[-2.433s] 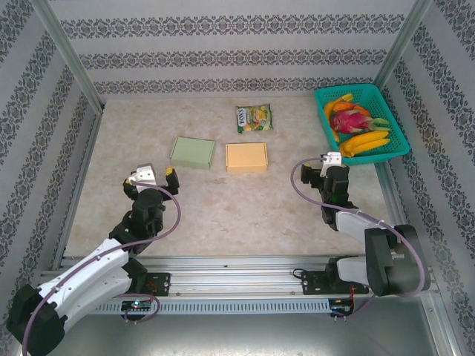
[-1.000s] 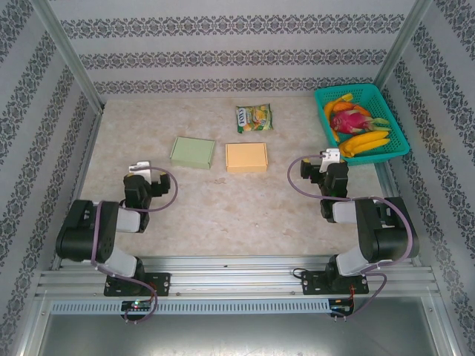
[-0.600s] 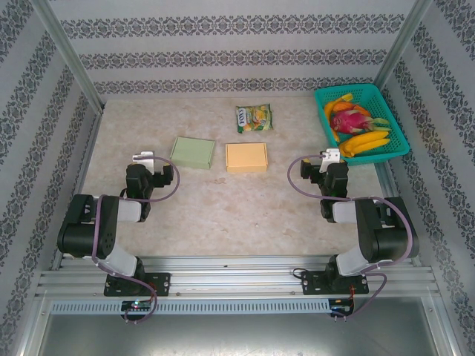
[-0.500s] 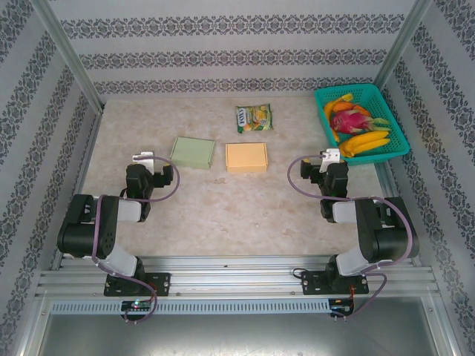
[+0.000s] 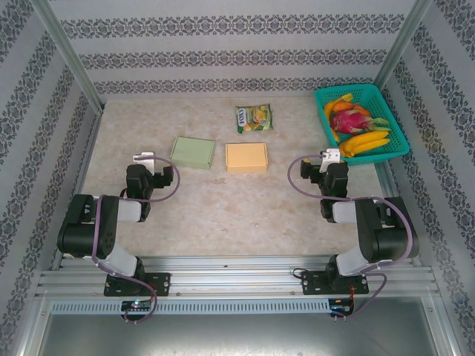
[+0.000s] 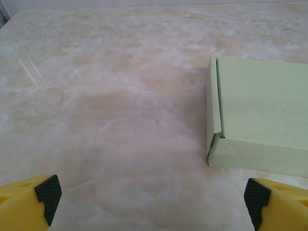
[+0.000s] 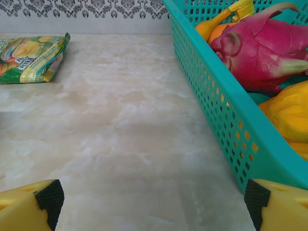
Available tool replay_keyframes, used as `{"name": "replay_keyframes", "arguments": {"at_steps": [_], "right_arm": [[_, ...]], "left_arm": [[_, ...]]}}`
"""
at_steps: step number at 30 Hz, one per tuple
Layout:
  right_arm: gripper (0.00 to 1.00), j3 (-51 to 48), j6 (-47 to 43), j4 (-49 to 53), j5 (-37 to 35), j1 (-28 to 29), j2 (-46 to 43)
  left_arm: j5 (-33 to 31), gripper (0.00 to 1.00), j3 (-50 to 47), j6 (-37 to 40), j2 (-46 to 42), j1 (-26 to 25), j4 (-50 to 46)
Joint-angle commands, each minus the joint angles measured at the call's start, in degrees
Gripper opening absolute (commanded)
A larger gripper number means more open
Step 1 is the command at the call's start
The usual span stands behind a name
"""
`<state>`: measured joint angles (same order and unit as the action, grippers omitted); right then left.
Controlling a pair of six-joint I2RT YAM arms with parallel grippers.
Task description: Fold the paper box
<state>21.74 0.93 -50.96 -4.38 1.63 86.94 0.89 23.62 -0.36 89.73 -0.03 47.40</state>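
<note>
Two flat closed paper boxes lie side by side mid-table: a pale green box (image 5: 193,152) and an orange box (image 5: 246,157). My left gripper (image 5: 152,172) rests low over the table, just near-left of the green box, open and empty. In the left wrist view the green box (image 6: 262,120) lies ahead to the right, its corner flap facing my open left gripper (image 6: 151,197). My right gripper (image 5: 324,169) sits right of the orange box, open with nothing between its fingers (image 7: 48,197).
A teal basket (image 5: 393,130) of fruit stands at the back right; its wall (image 7: 216,96) runs close past my right gripper's right side, a pink dragon fruit (image 7: 260,48) inside. A green snack bag (image 5: 254,117) lies behind the boxes. Patterned walls enclose the table.
The left gripper has come down toward the table; the right arm has shifted only slightly. In the last second the left gripper edged slightly toward the green box; the right arm stayed still.
</note>
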Motion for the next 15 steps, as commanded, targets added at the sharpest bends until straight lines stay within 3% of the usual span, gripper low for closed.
{"name": "replay_keyframes", "arguments": {"at_steps": [1, 15], "right_arm": [[0.98, 0.28, 0.73, -0.28, 0.72, -0.13, -0.53], [0.98, 0.23, 0.66, -0.28, 0.7, -0.13, -0.52]], "left_arm": [[0.47, 1.0, 0.29, 0.72, -0.32, -0.42, -0.35], [2.02, 1.0, 0.64, 0.36, -0.23, 0.41, -0.82]]}}
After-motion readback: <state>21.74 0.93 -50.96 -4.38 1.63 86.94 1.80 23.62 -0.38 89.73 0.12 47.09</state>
